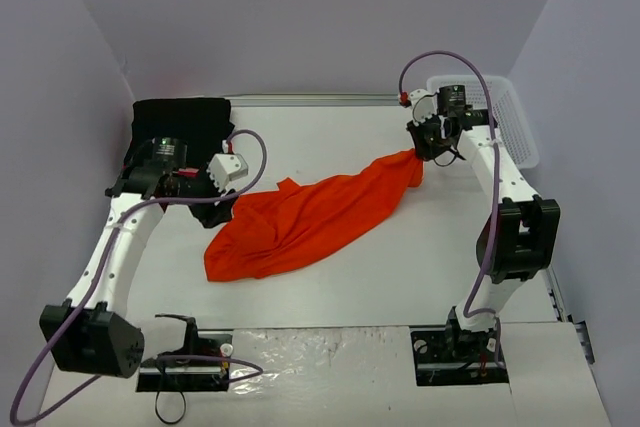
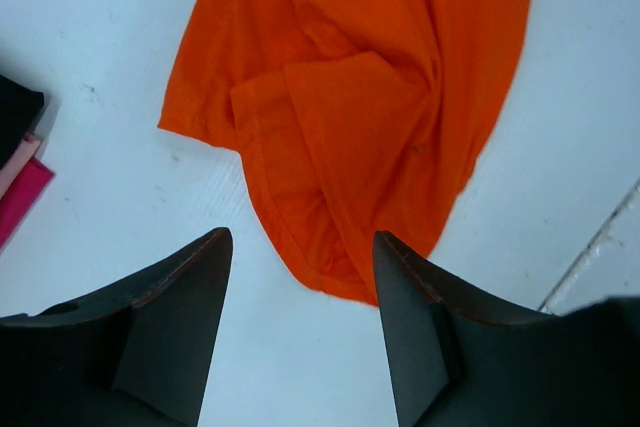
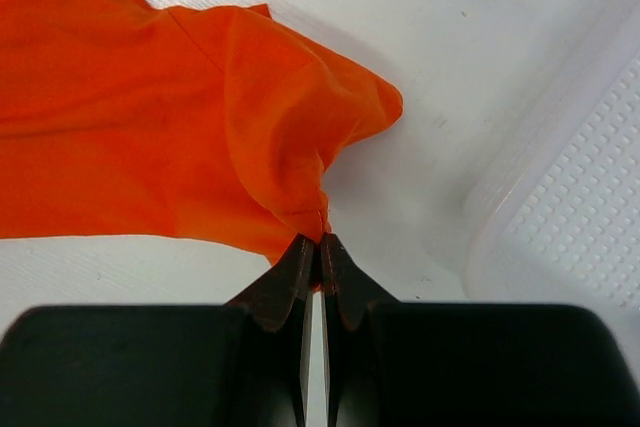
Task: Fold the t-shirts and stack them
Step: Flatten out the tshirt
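Your right gripper (image 3: 320,241) pinches a corner of the orange t-shirt (image 1: 310,217), your left gripper (image 2: 302,237) hovers above it, jaws apart, empty

Picture edge crops pink shirt (image 2: 24,193) and black shirt (image 2: 14,113).

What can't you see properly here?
- Black cloth t-shirt: top view, left arm covers its near edge.
- Pink-red cloth: left wrist view, cut by left edge.
- White plastic mesh basket: right wrist view, cut by right edge.
- Bright orange cloth t-shirt: right wrist view, tip hidden inside right gripper.
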Controlling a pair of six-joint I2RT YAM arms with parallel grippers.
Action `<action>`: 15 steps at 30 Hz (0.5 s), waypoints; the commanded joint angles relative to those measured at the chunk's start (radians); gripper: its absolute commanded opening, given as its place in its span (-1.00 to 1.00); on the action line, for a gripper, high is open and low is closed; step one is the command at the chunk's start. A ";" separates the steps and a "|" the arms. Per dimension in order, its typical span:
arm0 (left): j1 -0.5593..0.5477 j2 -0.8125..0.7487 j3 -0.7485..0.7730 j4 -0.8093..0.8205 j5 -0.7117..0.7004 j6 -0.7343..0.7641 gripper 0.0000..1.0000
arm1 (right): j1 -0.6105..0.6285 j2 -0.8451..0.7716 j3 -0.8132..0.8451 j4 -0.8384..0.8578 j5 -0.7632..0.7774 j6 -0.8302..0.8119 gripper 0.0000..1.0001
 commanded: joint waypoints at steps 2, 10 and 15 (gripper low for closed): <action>0.000 0.150 -0.008 0.245 0.011 -0.146 0.14 | -0.006 0.013 -0.032 0.003 -0.024 -0.007 -1.00; -0.006 0.387 0.018 0.359 0.004 -0.120 0.11 | -0.007 0.036 -0.066 0.025 -0.028 -0.008 -1.00; -0.009 0.493 0.041 0.421 -0.028 -0.132 0.01 | -0.006 0.059 -0.085 0.040 -0.031 -0.002 -1.00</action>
